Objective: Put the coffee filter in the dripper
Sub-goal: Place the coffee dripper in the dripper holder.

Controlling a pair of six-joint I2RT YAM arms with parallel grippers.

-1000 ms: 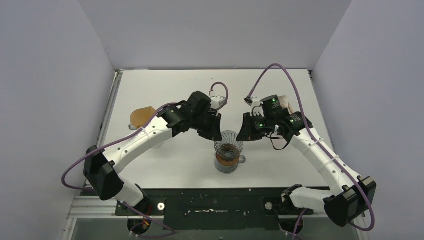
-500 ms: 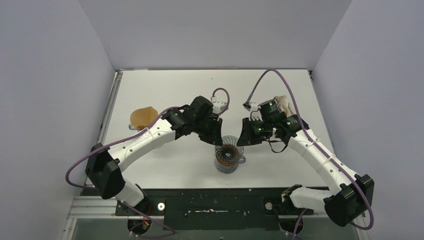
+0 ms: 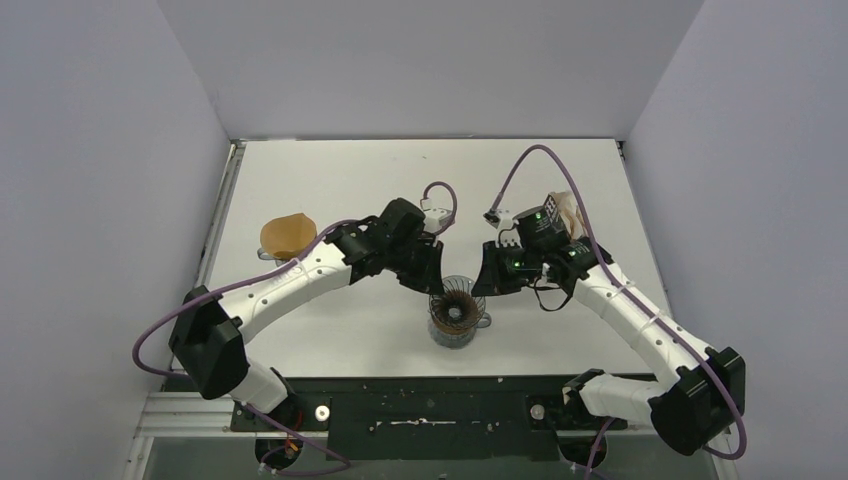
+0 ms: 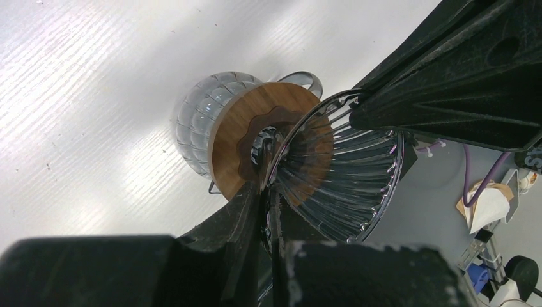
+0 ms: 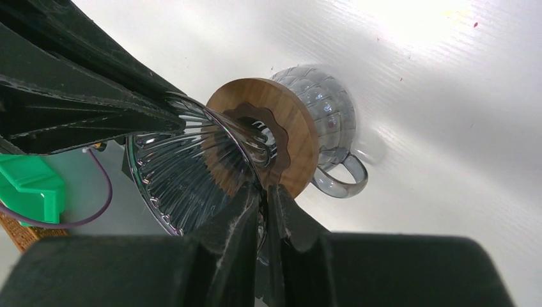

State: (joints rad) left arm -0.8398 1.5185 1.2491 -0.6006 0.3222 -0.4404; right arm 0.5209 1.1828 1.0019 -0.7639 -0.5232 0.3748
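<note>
**Top view.** The dripper (image 3: 457, 298) is held above the table (image 3: 330, 180), about midway across and nearer the near edge than the far one. Its mouth faces up and its tip points down, so the long axis is upright. We see the ribbed inner wall all the way down to the tip. A brown collar (image 3: 452, 323) rings the cone low down, and the small handle (image 3: 487, 320) points toward the right edge. The left gripper (image 3: 431, 282) meets the rim on its left side and the right gripper (image 3: 485, 282) meets it on its right.

The coffee filter (image 3: 563, 202) is pale paper toward the far right corner, half hidden behind the right wrist and well apart from the dripper. We cannot tell which way it points. A tan-brown paper cone (image 3: 287, 235) sits near the left edge.

**Left wrist view.** The left gripper (image 4: 265, 198) has its fingers closed to a sliver, pinching the dripper's (image 4: 345, 179) wall at the rim. The right gripper (image 4: 361, 114) bites the opposite rim. Below the collar (image 4: 236, 128), a clear ribbed glass base (image 4: 192, 121) rests on the table. The filter (image 4: 492, 210) shows white at the right margin, outside the cone.

**Right wrist view.** The right gripper (image 5: 263, 192) is likewise nearly closed, clamped on the rim. The cone's (image 5: 185, 185) inside shows its glass ribs down to the hole. The handle (image 5: 342, 179) loops out just beside the collar (image 5: 294, 128).
</note>
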